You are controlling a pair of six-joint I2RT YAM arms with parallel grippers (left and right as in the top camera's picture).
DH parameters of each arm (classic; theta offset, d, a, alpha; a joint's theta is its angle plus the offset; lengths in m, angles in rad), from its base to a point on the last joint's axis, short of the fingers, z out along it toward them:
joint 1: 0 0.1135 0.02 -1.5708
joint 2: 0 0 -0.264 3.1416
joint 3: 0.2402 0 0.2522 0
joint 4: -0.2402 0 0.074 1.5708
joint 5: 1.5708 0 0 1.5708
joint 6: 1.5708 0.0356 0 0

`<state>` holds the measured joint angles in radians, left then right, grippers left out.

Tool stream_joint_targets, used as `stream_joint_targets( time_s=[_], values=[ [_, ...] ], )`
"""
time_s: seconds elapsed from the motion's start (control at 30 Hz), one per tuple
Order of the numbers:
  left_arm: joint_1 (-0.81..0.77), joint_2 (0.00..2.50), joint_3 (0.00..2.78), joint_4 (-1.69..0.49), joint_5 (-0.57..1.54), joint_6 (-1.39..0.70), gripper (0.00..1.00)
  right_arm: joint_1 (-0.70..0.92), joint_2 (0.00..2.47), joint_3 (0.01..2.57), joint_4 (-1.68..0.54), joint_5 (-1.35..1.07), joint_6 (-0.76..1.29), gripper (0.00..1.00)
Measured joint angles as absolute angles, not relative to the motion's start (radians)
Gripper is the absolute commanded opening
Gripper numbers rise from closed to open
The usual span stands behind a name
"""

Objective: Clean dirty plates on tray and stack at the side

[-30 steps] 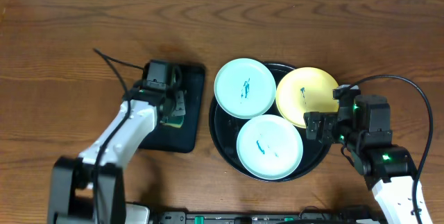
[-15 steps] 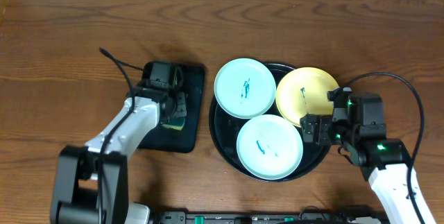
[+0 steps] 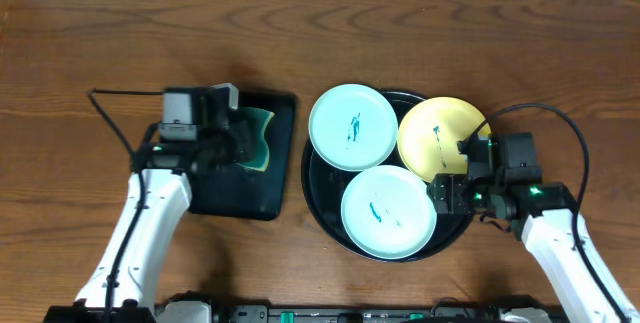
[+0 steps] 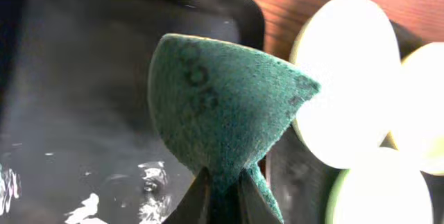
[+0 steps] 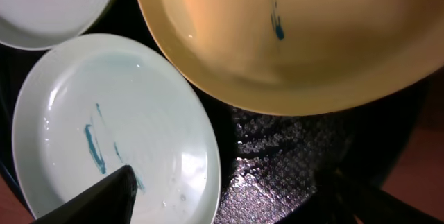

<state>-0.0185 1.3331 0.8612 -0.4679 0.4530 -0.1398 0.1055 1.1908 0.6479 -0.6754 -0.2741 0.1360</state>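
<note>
While I watch from above the table (image 3: 80, 53), I count three plates, two trays, one sponge and two arms. All three plates lie in the round tray (image 3: 318, 195). The far mint-blue plate (image 3: 353, 126) juts over the rim at the back left. The near mint-blue plate (image 3: 388, 212) lies flat at the front. The yellow plate (image 3: 440, 135) hangs over the rim on the right and seems tilted. Each plate is smooth, shallow and round, with a teal smudge near its centre.

The round tray is glossy black, and its floor looks pebbled in the right wrist view. To its left is the rectangular tray (image 3: 235, 191), also black, with rounded corners and wet streaks and droplets on its floor. The table is brown wood with a plain grain.

The left tool (image 4: 222, 197) is pinched tight on the sponge (image 4: 222, 106), whose coarse, fibrous green face is folded into a cone. A second ago the sponge sat low under that tool on the rectangular tray. Now it is raised and pointing towards the plates, and the arm has swung outward.

The right tool (image 3: 448, 195) has its fingers spread wide and is holding nothing. It has moved inward since then, to the gap between the yellow plate and the near mint-blue plate. None of the plates has moved.
</note>
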Motion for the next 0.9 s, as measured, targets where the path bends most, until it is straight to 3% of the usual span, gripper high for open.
stream_joint_targets(
  time_s=[0.23,0.43,0.9],
  values=[
    [0.139,1.333,0.819,-0.468,0.709,-0.040,0.07,0.106,1.269,0.648,-0.652,-0.283,0.130,0.80],
    [0.186,1.333,0.808,-0.489,0.862,0.056,0.07,0.106,1.333,0.648,-0.590,-0.307,0.123,0.79],
    [0.186,1.333,0.808,-0.492,0.916,0.087,0.07,0.106,1.458,0.652,-0.545,-0.333,0.109,0.66]
  ],
)
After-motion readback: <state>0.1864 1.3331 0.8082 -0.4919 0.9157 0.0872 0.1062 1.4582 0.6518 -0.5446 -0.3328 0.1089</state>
